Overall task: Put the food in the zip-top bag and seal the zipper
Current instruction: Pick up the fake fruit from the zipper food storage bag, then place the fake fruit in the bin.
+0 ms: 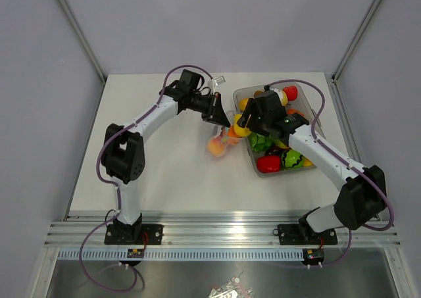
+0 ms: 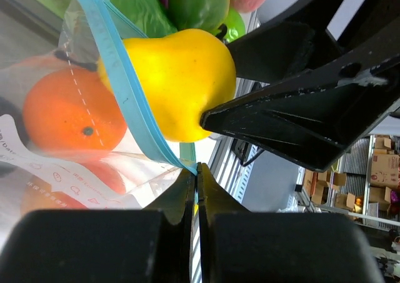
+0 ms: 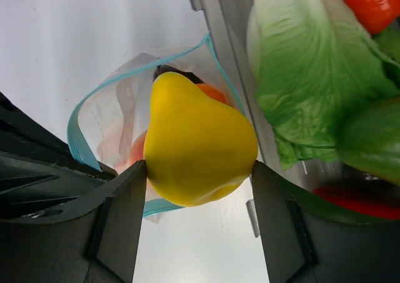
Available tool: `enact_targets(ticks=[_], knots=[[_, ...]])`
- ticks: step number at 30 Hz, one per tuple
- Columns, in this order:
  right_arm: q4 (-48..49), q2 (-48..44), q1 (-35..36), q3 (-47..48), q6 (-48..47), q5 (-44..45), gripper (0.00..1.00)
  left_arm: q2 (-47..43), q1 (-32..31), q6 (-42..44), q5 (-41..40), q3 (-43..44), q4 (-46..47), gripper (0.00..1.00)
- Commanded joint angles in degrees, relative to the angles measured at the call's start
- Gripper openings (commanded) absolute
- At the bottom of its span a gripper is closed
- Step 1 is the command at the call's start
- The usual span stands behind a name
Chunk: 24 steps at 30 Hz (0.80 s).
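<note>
My right gripper point(image 3: 199, 183) grips a yellow toy pear point(image 3: 197, 145) and holds it at the open mouth of the zip-top bag point(image 3: 115, 117), narrow end into the bag. My left gripper point(image 2: 197, 173) is shut on the bag's light blue zipper strip point(image 2: 122, 86) and holds the mouth up. An orange point(image 2: 72, 111) and a pinkish fruit point(image 2: 103, 173) lie inside the bag. From above, the bag point(image 1: 218, 143) hangs between the left gripper point(image 1: 222, 117) and the right gripper point(image 1: 241, 125), with the pear point(image 1: 241, 131) beside it.
A rigid clear tray point(image 1: 306, 110) at the right holds green lettuce point(image 3: 312, 77), red and green toys point(image 1: 279, 161) and other fruits. Its wall runs just right of the bag. The two grippers are very close together.
</note>
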Motion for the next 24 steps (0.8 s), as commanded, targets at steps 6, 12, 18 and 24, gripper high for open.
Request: enact_targets(ticks=[6,12,18,24], knots=[[-2.03,-5.87,-5.54,3.01,-2.11,6.38,0.48,2.80,-0.48,-3.20,0.51,4.21,2.90,0.00],[-3.69,-5.62,-9.40,4.25,-3.60,8.57,0.48,3.24,-0.39,-3.74,-0.11,4.12,3.25,0.00],[-2.73,-2.20,-17.49,4.07,-6.24,8.92,0.48,1.57,0.83,-2.86,-0.99,2.72,2.46,0.00],[-2.63,5.70,-21.01,8.10,-8.26,9.54,0.81,-0.45,1.80,-2.86,-1.42,0.87,2.55,0.00]])
